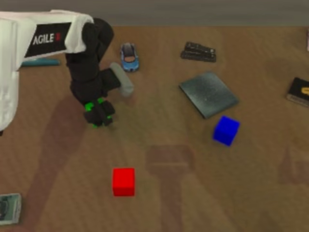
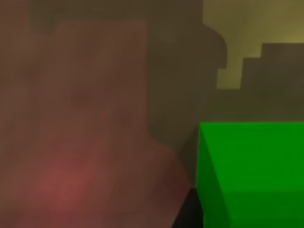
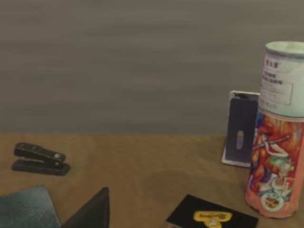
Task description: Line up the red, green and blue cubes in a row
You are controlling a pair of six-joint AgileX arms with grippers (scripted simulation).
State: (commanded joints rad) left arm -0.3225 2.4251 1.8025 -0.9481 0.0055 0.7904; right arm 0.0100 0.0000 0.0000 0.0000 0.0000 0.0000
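The red cube (image 1: 123,181) lies on the wooden table at the front, left of centre. To the right of centre sits the blue cube (image 1: 226,130), just below a grey pad. My left gripper (image 1: 99,114) points down at the table's left middle, shut on the green cube (image 2: 251,175). From above, only slivers of that green cube (image 1: 90,105) peek out round the black fingers. A dark finger (image 2: 190,216) presses against the cube's side. My right arm is outside the top view; its wrist view shows a single dark fingertip (image 3: 95,209).
A blue toy car (image 1: 129,56) and a black stapler (image 1: 198,51) stand at the back. The grey pad (image 1: 208,94) lies right of centre, a black card (image 1: 299,91) at the right edge. A printed can (image 3: 278,137) stands far right. A small box (image 1: 9,209) sits front left.
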